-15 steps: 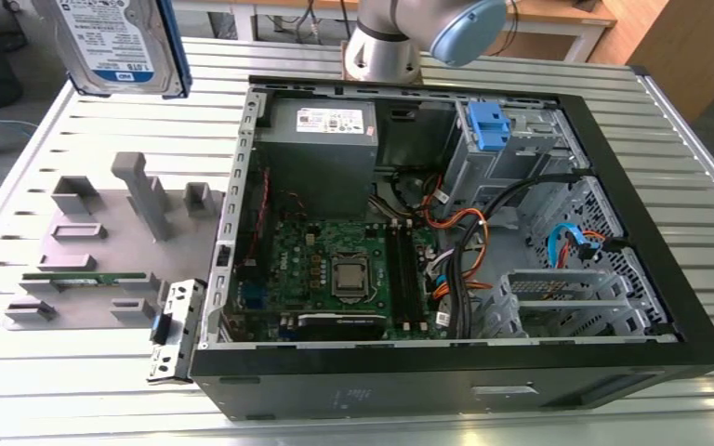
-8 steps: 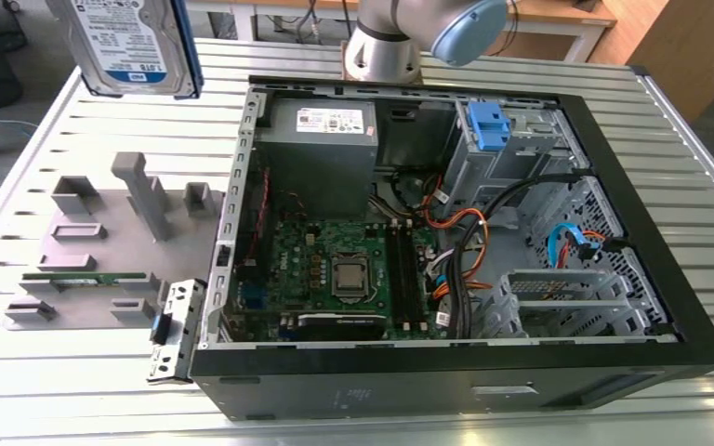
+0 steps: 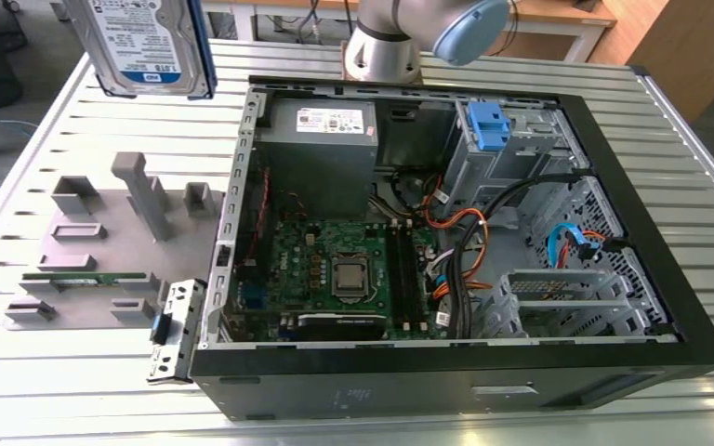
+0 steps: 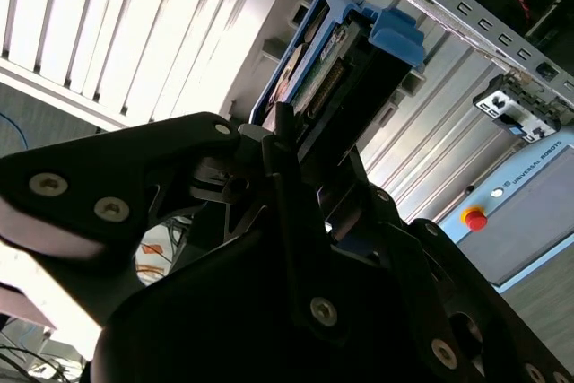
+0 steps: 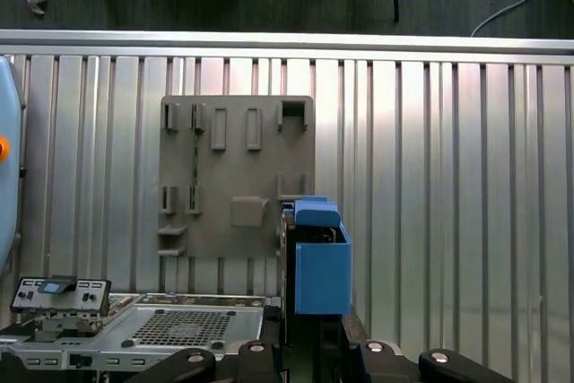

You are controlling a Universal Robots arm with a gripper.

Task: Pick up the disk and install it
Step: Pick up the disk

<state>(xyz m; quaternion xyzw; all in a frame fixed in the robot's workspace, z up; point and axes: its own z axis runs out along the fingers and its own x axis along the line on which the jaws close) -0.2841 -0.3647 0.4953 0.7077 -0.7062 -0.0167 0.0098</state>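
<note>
Clamping the disk (image 3: 146,46) between closed fingers, the gripper (image 4: 289,145) holds it clear of the table, above the grey fixture plate (image 3: 109,253). The open computer case (image 3: 456,381) contains a power supply (image 3: 320,130), motherboard (image 3: 345,269) and cables (image 3: 456,223).

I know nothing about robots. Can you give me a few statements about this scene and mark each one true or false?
1. The hand grips the disk. True.
2. The disk sits inside the computer case. False: it is held in the air, outside the case.
3. The case lies open, with its circuit board showing. True.
4. The grey plate lies inside the case. False: it lies on the table beside the case, on the exterior view's left.
</note>
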